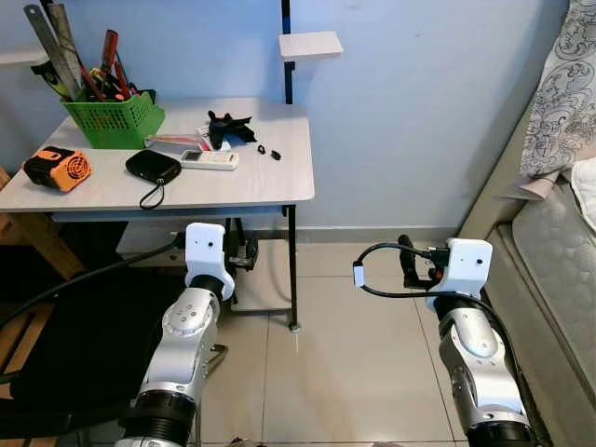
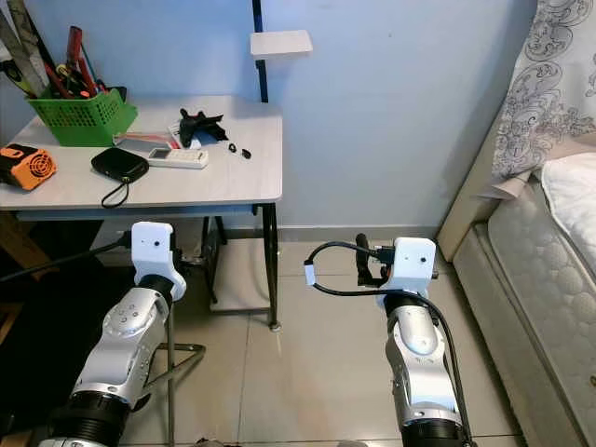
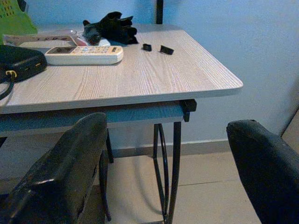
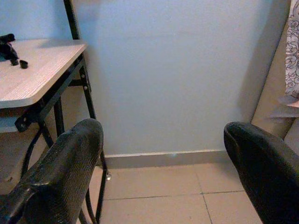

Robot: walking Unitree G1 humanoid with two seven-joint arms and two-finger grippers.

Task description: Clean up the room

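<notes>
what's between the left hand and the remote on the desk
No object visibly blocks it. The left hand is open, held above and in front of the desk edge. The white remote lies on top beyond that edge, so the hand must go forward over it.

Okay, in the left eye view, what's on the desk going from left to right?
Orange and black tool → green basket of tools → black pouch → white remote → black glove → two small black pieces.
</notes>
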